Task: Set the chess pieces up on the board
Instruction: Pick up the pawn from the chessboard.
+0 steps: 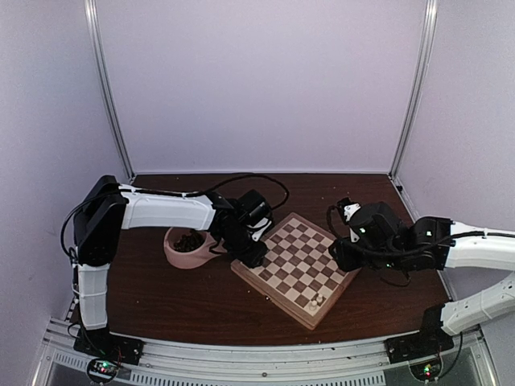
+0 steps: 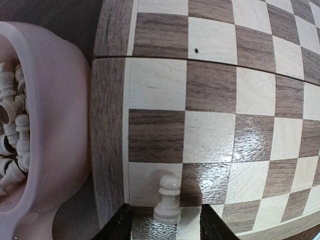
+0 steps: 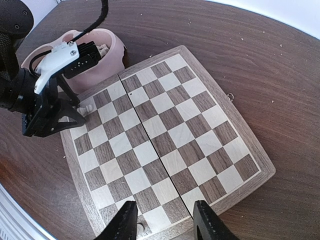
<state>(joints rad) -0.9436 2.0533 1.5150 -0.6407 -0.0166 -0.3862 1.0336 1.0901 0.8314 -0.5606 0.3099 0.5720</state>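
Evidently the left pincer (image 2: 166, 222) was spread: both black fingertips (image 2: 121, 225) stood apart from a cream-white pawn (image 2: 168, 196). The pawn was lying on its side between them with a sliver of board showing on each side, so nothing was pinched. It sat on a square of the board (image 2: 210, 90) in the column just inside the rim. Off that rim, to one side of the pincer, the pink dish (image 2: 60, 115) held a heap of further white chessmen (image 2: 12, 135). The right pincer (image 3: 165, 220) hung over the far side of the board from the left one, fingers apart, holding nothing. Judgement: the piece looked light, rigid, smooth-turned and narrow-based, therefore easily tipped or squirted out. It would best be taken at the waist below the head, squeezed gently and lifted straight. No brand, label or writing was legible anywhere.
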